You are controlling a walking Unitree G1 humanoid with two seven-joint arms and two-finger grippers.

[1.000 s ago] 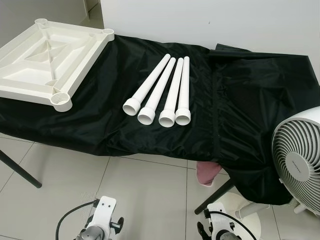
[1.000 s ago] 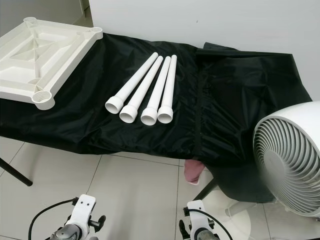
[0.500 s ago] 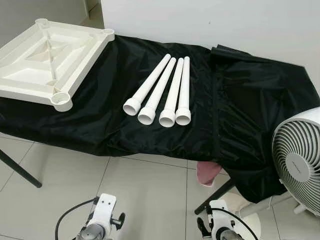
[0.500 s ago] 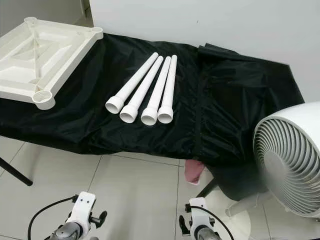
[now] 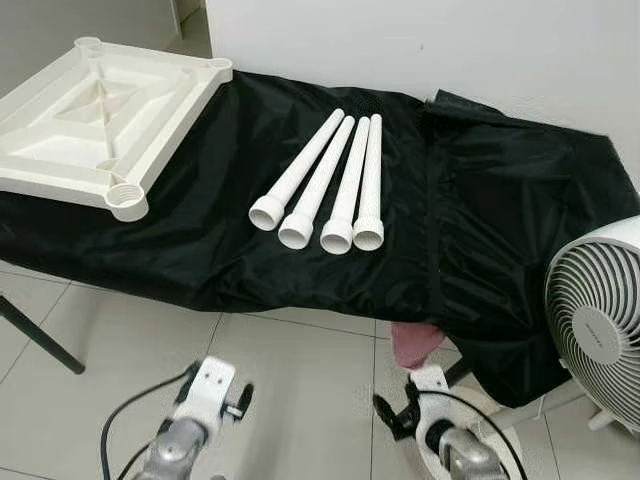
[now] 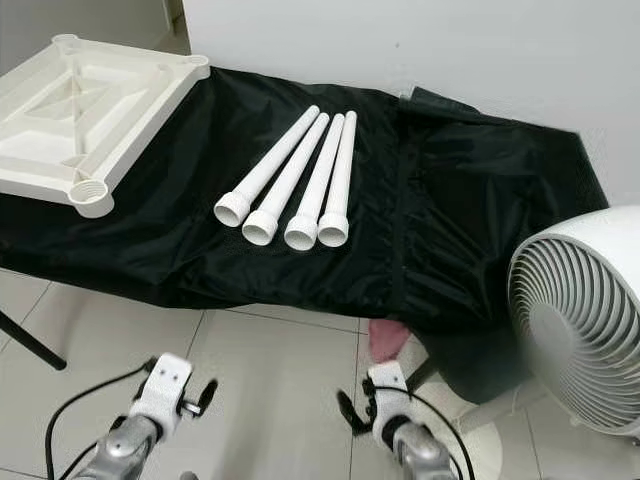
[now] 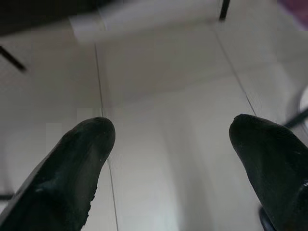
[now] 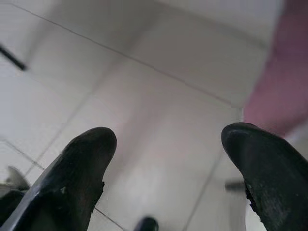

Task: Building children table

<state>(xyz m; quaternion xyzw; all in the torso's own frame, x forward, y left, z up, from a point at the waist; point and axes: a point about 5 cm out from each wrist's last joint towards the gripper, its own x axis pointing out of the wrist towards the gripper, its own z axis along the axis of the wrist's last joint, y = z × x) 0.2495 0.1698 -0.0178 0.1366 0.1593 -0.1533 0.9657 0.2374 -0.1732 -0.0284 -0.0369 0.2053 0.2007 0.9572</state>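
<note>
Am seeing four legs [image 5: 325,183] lying beside upturned tabletop [image 5: 100,115] on cloth [image 5: 480,230]. Left gripper [image 7: 171,144], right gripper [image 8: 168,149] hanging over floor [image 5: 290,380], jaws spread, empty.

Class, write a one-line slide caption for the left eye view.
Four white table legs lie side by side on black cloth beside the upturned tabletop.

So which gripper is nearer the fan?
Right. The right gripper hangs low over the floor just left of the fan; the left gripper hangs further left, below the tabletop's side.
</note>
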